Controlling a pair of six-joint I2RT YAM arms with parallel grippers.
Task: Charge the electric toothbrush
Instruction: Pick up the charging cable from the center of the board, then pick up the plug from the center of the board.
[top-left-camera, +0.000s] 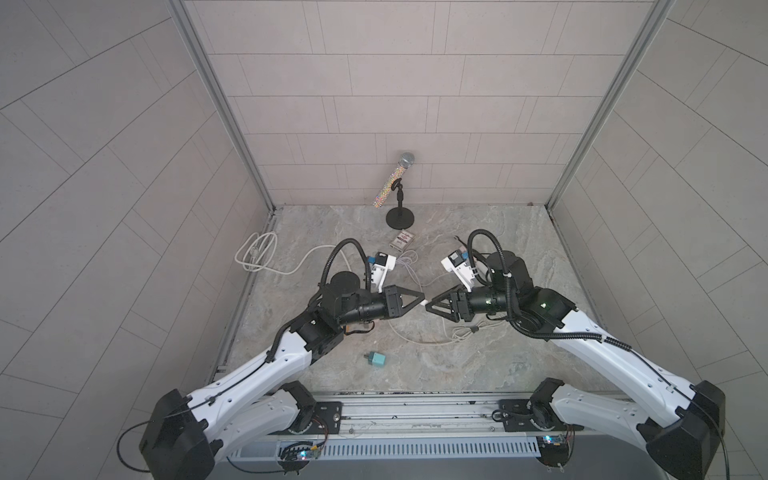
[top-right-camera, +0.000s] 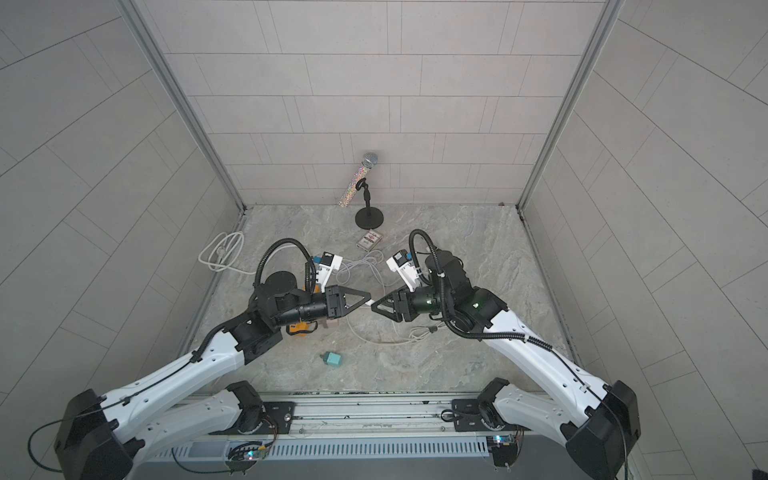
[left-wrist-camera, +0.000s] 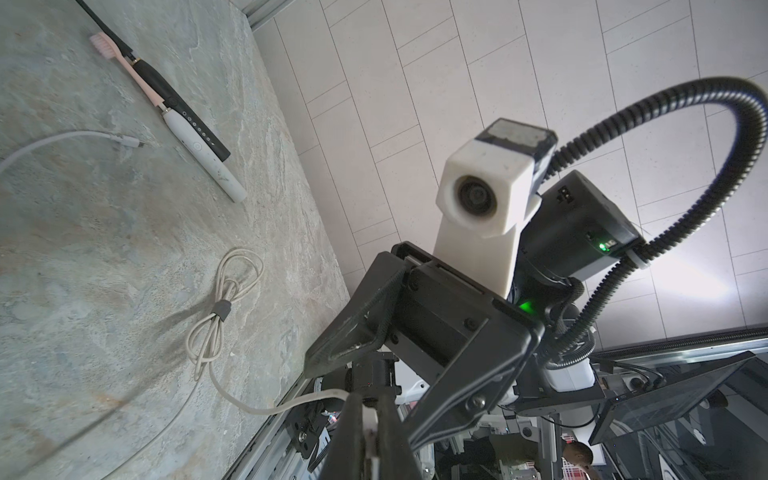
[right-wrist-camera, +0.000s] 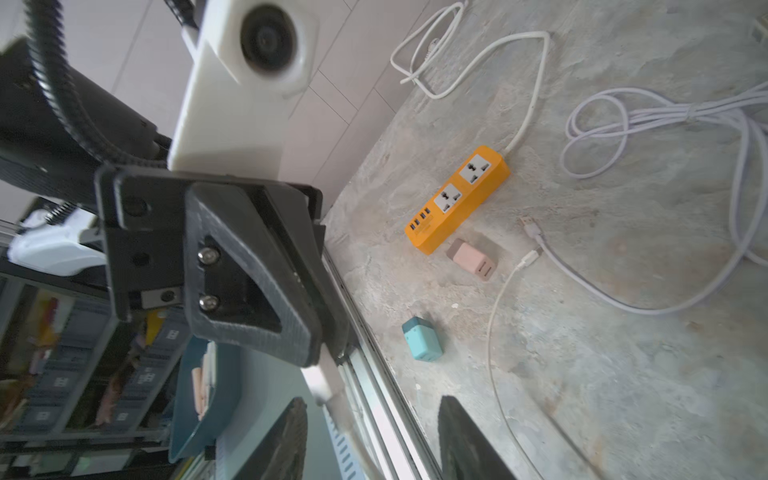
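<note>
Worktop (top-left-camera: 478, 365) of grey stone carries, nearest the arm bases, a teal charger cube (top-left-camera: 376, 357), lying alone and well apart from the rest. Just beyond it, over mid-worktop, the two arms meet tip to tip. The left end effector (top-left-camera: 422, 299) is pinched narrow on the plug of a white cable (left-wrist-camera: 291, 406). In the left wrist view that cable drops from the fingers to the worktop and runs into a loose bundle bound with a grey tie (left-wrist-camera: 222, 309). The right end effector (top-left-camera: 430, 304) faces it with jaws standing apart and nothing held. The plug sits at their mouth, and I cannot tell whether it touches them.

Under the left arm lie an orange power strip (right-wrist-camera: 457, 199) and, just beside its USB end, a pink charger cube (right-wrist-camera: 471, 259). Past the right arm, seen only from the left wrist, the white electric toothbrush (left-wrist-camera: 205, 162) with a pink head lies flat, side by side with a black electric toothbrush (left-wrist-camera: 174, 108). A second cable's plug (left-wrist-camera: 131, 141) rests near the white handle, apart from it. Farther back sit a card box (top-left-camera: 402, 241) and, by the rear wall, a glittery microphone (top-left-camera: 397, 178) on a black stand.
</note>
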